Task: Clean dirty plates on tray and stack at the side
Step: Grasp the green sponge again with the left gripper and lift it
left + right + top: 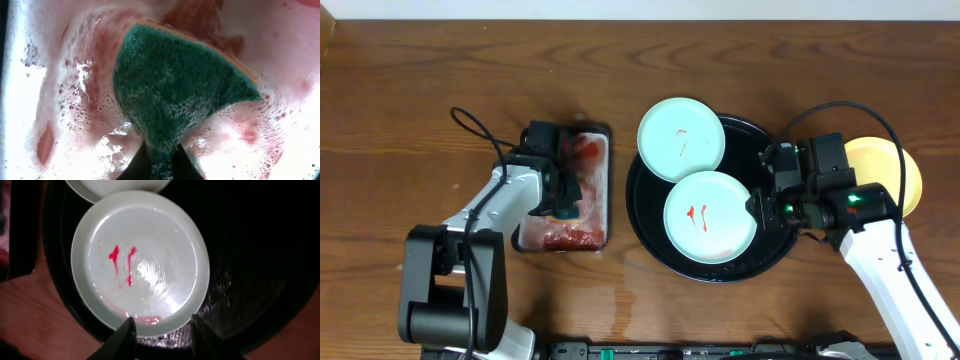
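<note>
The black tray (660, 245) (250, 255) holds two plates. A pale blue plate (680, 140) (115, 185) overlaps its far left rim. Another pale blue plate (710, 215) (140, 260) with red smears lies in the middle. On the table to the right, a pale yellow plate (898, 165) is partly hidden by the right arm. My right gripper (758, 208) (162, 327) is open at the middle plate's right rim, fingertips apart over the rim and tray. My left gripper (563, 205) (160, 150) is shut on a green sponge (175, 85) in red-stained suds.
A rectangular black-rimmed dish (609, 190) of pink foam sits left of the tray, with the left arm reaching into it. Brown wood tabletop (400, 120) surrounds both. Cables loop over each arm.
</note>
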`<action>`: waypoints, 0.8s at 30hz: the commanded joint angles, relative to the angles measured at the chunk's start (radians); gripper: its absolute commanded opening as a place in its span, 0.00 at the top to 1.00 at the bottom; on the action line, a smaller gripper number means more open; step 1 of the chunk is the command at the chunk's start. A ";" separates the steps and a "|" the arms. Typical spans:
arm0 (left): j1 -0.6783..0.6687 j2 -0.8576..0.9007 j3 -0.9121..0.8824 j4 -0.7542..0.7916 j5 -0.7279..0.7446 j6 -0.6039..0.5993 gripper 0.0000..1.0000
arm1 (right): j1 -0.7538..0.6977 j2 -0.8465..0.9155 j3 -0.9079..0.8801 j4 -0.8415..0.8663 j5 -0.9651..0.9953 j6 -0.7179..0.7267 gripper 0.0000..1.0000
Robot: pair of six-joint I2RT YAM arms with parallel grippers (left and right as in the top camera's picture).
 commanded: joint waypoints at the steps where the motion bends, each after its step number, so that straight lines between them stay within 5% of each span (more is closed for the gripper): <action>1: 0.003 0.034 0.013 -0.030 -0.024 0.014 0.92 | -0.011 0.011 0.016 -0.027 0.005 0.075 0.69; 10: 0.003 -0.129 0.193 -0.236 -0.024 0.087 0.93 | -0.074 0.115 0.016 -0.032 0.037 0.120 0.68; 24: 0.003 -0.239 0.247 -0.333 -0.024 0.103 0.93 | -0.150 0.303 0.015 0.023 -0.123 -0.077 0.67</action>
